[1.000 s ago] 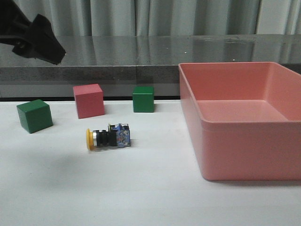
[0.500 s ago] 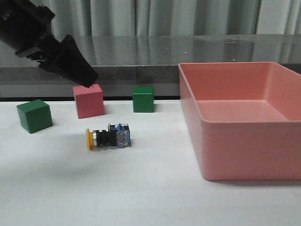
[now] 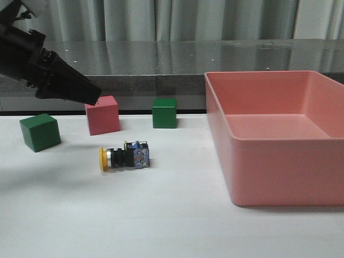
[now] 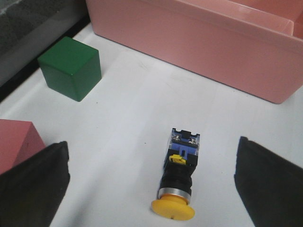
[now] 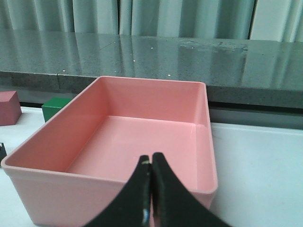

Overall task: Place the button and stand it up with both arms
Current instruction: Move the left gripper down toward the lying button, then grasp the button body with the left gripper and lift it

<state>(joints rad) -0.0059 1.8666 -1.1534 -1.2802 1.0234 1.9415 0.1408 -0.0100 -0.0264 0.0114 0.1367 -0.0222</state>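
The button (image 3: 124,157) lies on its side on the white table, yellow cap to the left and blue base to the right. In the left wrist view the button (image 4: 181,177) lies between and beyond the two black fingers. My left gripper (image 4: 151,187) is open wide and empty. In the front view the left gripper (image 3: 86,94) hangs above and to the left of the button, over the pink cube. My right gripper (image 5: 151,163) is shut and empty, hovering at the near wall of the pink bin. It is out of the front view.
A pink cube (image 3: 102,115) and two green cubes (image 3: 40,131) (image 3: 164,113) stand behind the button. A large pink bin (image 3: 252,177) fills the right side of the table. A dark counter edge runs along the back.
The left arm came in from the upper left and dropped towards the pink cube, then drew back a little to the left. The button has not moved.
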